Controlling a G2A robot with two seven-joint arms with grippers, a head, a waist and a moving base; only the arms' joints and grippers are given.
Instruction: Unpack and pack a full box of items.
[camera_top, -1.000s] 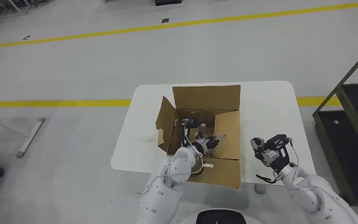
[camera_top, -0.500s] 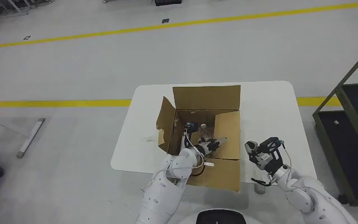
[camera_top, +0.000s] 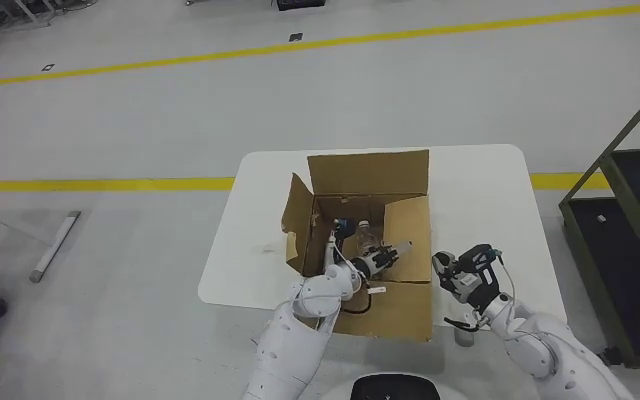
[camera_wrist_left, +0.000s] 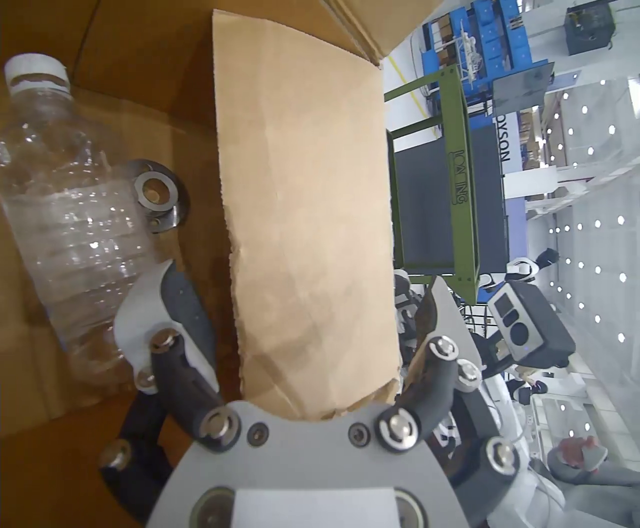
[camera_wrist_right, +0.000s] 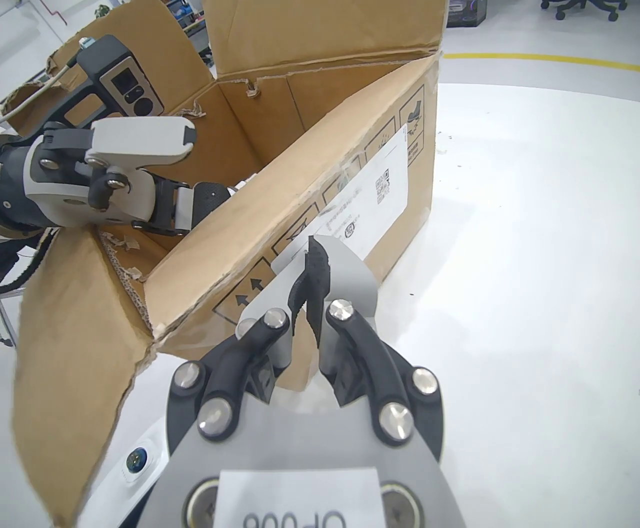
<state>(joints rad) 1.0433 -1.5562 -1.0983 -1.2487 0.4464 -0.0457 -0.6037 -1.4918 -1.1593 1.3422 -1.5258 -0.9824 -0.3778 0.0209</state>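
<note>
Cardboard box (camera_top: 370, 175) sits open on the table (camera_top: 480, 200) from above, the left gripper (camera_top: 385, 255) inside it, the right gripper (camera_top: 447, 268) just outside its wall. From the left wrist, wide-set fingers (camera_wrist_left: 170, 310) straddle the crumpled end of a brown paper bag (camera_wrist_left: 305, 200), a clear bottle (camera_wrist_left: 60, 200) lying beside them. From the right wrist, that gripper's pads (camera_wrist_right: 320, 270) press together, empty, near the box's labelled side.

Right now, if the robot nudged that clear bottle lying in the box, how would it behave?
The clear bottle looks empty, so probably very light. Lying on its side, it would likely roll. Its thin ribbed walls may dent under a firm squeeze.
</note>
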